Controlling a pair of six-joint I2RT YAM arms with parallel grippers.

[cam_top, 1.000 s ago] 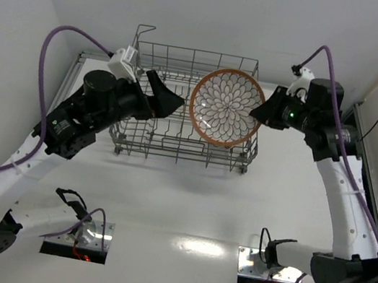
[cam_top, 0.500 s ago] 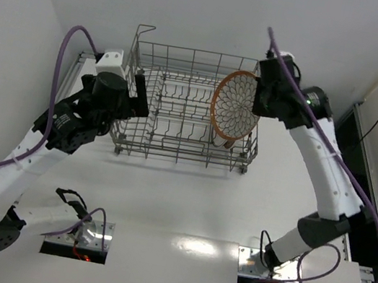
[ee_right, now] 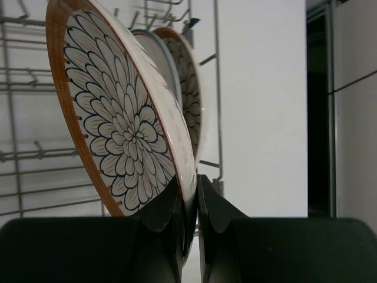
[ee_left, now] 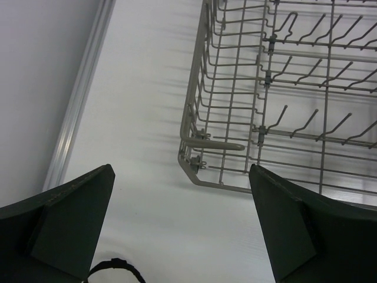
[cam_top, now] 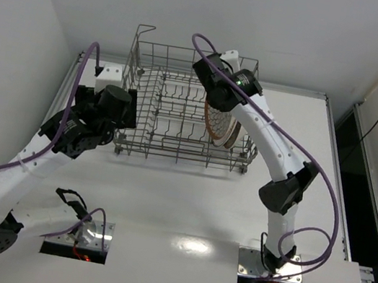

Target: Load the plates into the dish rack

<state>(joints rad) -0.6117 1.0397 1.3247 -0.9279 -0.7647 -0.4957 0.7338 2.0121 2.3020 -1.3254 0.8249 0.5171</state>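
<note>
The grey wire dish rack point(cam_top: 172, 109) stands at the back of the table. My right gripper point(ee_right: 188, 194) is shut on the lower rim of a plate point(ee_right: 118, 118) with a dark petal lattice and an orange rim. It holds the plate on edge over the rack's right end point(cam_top: 219, 125). Close behind it two more plates stand in the rack, a whitish one point(ee_right: 160, 62) and a lattice one point(ee_right: 188, 97). My left gripper point(ee_left: 182, 236) is open and empty just outside the rack's near left corner point(ee_left: 194, 162); in the top view it point(cam_top: 127, 110) is at the rack's left side.
The rack's tine rows point(ee_left: 306, 124) left of the plates hold nothing. White walls close in at the left and back. A metal rail point(ee_left: 79, 112) runs along the table's left edge. A dark gap point(ee_right: 321, 106) lies past the table's right edge.
My right arm has swung the plate left and down, turning it edge-on into the rack's right end. My left gripper has drawn back from over the rack to its left side.
</note>
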